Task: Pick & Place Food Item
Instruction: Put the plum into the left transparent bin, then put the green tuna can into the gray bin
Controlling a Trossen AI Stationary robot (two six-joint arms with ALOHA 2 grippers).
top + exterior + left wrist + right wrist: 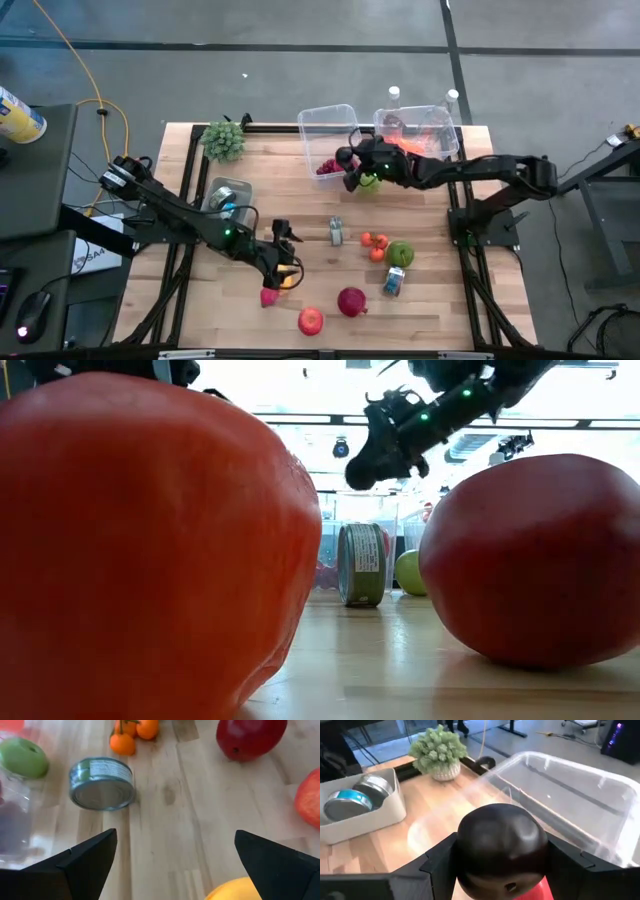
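Observation:
My right gripper [350, 166] hovers beside the near edge of a clear bin [330, 135], shut on a dark rounded food item [502, 845]. A green fruit [368, 181] lies on the table just below it. My left gripper [284, 252] is open above the table's near middle, with bare wood between its fingers [175, 855]. A yellow food item [232, 891] lies right beneath it and a pink one [268, 297] just nearer. My right gripper pinches the dark item's two sides [465, 855] between its two fingers. The fingers come from the table's right, slanting slightly down. The item is lifted clear of the table, its rounded dark top facing the wrist.
A can [336, 232], small oranges [375, 243], a green apple [400, 253], another can [395, 282], a dark red fruit [351, 300] and a red fruit [311, 320] are scattered on the table. A white tray [225, 195], a potted plant [223, 140] and a second clear bin [420, 130] stand farther back.

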